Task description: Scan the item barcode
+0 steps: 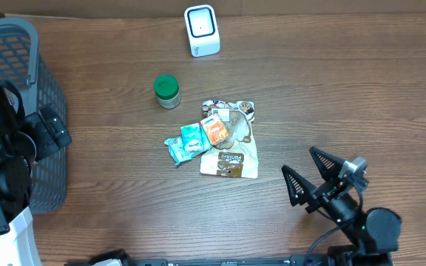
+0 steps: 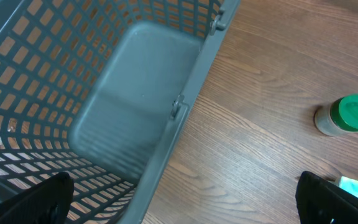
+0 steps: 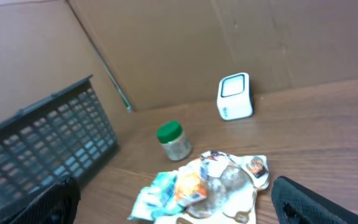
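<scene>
A grey lattice basket [image 1: 28,81] stands at the left edge of the bench [image 1: 361,89]. From the left wrist view, the part of its floor that shows is plain grey plastic. The left claw [image 2: 185,205] hangs over the basket's near rim with its fingers spread wide, one tip over the lattice and the other over the wood. It holds nothing.

A small clear jar [image 1: 167,91] with a green lid stands upright on the bench, well apart from the basket. Something pale fills it, perhaps a spice or seasoning, though the view is too soft to be sure.

Just beside the jar, towards the middle of the bench, a flat printed pouch [image 1: 235,159] lies on the wood. An orange packet [image 1: 214,130] rests on its upper left part, and teal packets [image 1: 187,142] overlap at its left edge, touching the orange one.

The white scanner [image 1: 201,29] stands at the far side of the bench, near the cardboard wall [image 3: 166,43], apart from the jar and the pile.

The right claw [image 1: 297,159] is raised at the near right, its fingers spread wide and pointing towards the pile, gripping nothing and clear of the pouch.
</scene>
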Action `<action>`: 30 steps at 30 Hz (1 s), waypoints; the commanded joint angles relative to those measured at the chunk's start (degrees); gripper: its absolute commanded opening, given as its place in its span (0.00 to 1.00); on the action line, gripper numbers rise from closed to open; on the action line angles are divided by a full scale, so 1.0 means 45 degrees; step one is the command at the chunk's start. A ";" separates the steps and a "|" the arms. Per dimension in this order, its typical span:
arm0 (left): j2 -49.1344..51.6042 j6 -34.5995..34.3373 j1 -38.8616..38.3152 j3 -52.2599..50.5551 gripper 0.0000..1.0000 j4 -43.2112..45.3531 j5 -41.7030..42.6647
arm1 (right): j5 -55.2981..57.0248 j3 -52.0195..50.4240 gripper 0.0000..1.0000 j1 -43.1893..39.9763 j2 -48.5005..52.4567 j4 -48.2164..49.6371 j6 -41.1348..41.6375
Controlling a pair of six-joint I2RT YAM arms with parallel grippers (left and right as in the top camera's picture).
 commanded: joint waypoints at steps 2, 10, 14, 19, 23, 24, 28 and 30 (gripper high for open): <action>-0.0112 -0.0267 0.0068 0.0330 1.00 0.0005 -0.0214 | -0.1156 0.2283 1.00 0.0063 0.2327 -0.0515 0.0126; -0.0112 -0.0267 0.0073 0.0330 1.00 0.0005 -0.0214 | -0.2433 0.5906 1.00 0.0165 0.7320 -0.2739 -0.0403; -0.0112 -0.0267 0.0068 0.0330 1.00 0.0005 -0.0214 | -0.2409 0.7674 1.00 0.0981 0.9568 -0.4041 -0.1540; -0.0112 -0.0262 0.0068 0.0330 1.00 0.0005 -0.0214 | -0.1569 0.9884 1.00 0.2924 1.2594 -0.5085 -0.1554; -0.0112 -0.0267 0.0068 0.0330 1.00 0.0005 -0.0214 | -0.0287 1.1803 1.00 0.4765 1.5203 -0.6416 -0.1554; -0.0112 -0.0267 0.0068 0.0330 1.00 0.0005 -0.0214 | -0.0078 1.2201 1.00 0.5134 1.5771 -0.6659 -0.1554; -0.0112 -0.0267 0.0068 0.0330 1.00 0.0005 -0.0214 | -0.0316 1.3056 1.00 0.6295 1.7704 -0.6363 -0.1496; -0.0112 -0.0267 0.0073 0.0325 1.00 0.0010 -0.0214 | -0.0369 1.3056 1.00 0.6606 1.8350 -0.5557 -0.1433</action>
